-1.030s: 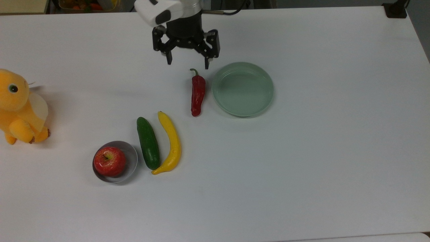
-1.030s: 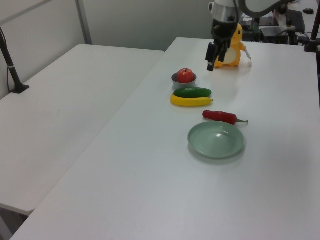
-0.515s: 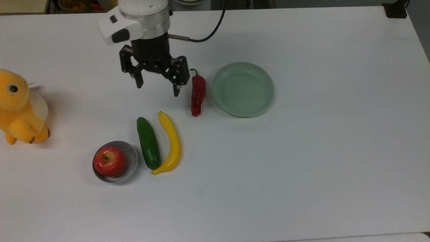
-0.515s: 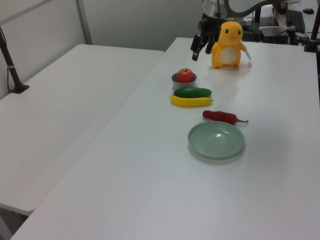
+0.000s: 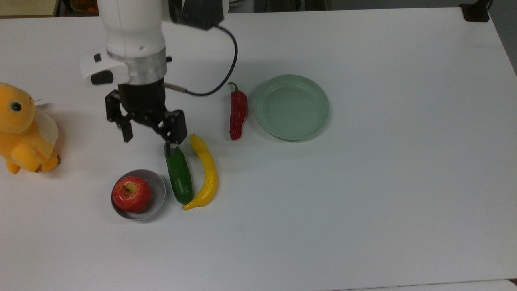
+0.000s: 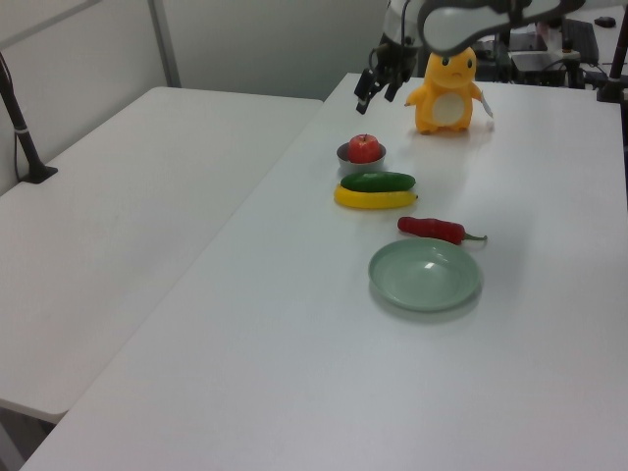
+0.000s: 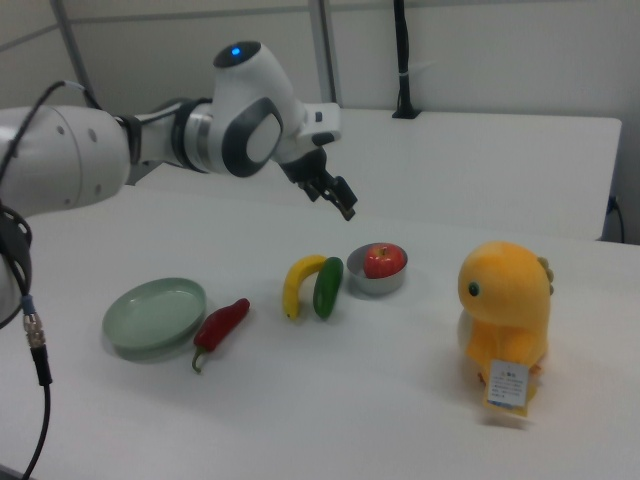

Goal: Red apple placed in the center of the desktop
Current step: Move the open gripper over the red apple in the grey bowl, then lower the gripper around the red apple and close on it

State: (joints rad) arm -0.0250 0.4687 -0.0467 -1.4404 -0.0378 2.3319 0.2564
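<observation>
Red apple (image 5: 132, 193) is your landmark: it sits in the small grey bowl (image 5: 156, 190), untouched. Your gripper (image 5: 148, 135) hangs above and apart from it, jaws spread and empty. Centre them over the apple before you descend, and keep clear of the cucumber (image 5: 178, 173) just beside the bowl. The top view overlaps one fingertip with the cucumber's end; the right view shows the gripper (image 7: 334, 190) well above everything, with the plush toy (image 7: 504, 322) nearby.
</observation>
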